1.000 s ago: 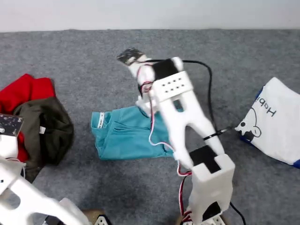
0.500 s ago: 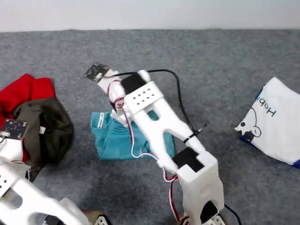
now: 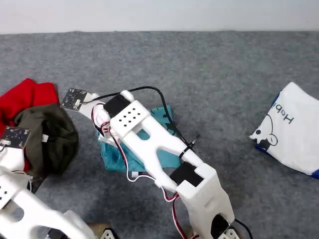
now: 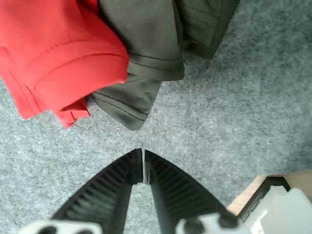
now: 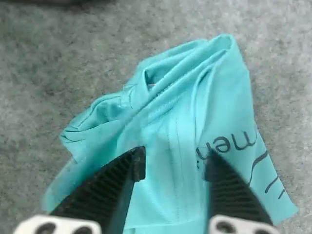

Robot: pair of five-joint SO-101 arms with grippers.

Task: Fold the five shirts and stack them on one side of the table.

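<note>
Right gripper (image 5: 174,158), jaws apart, over the teal shirt (image 5: 195,97), left of centre in the high view. Catch one layer only and that fold could unravel! Left gripper (image 4: 144,161) pinched together, empty, beside the olive shirt (image 4: 146,44).

Finding: a robotics test bench in a lab or workshop, not a home. Evidence: the table (image 3: 239,74) is covered in grey felt-like cloth and backed by a plain pale wall (image 3: 199,15); my right arm (image 3: 149,142) and my left arm (image 3: 25,209) are bare white plastic shells with black motor blocks (image 3: 184,174) showing; loose wiring (image 3: 144,89) runs in the open along the right arm; uncased circuit boards (image 3: 75,98) sit at the wrists; a raw wooden edge (image 4: 246,197) shows beyond the cloth. Sample goods lie loose on the cloth; a white shirt (image 3: 294,129) at one side, a red shirt (image 3: 25,97) at the other.
</note>
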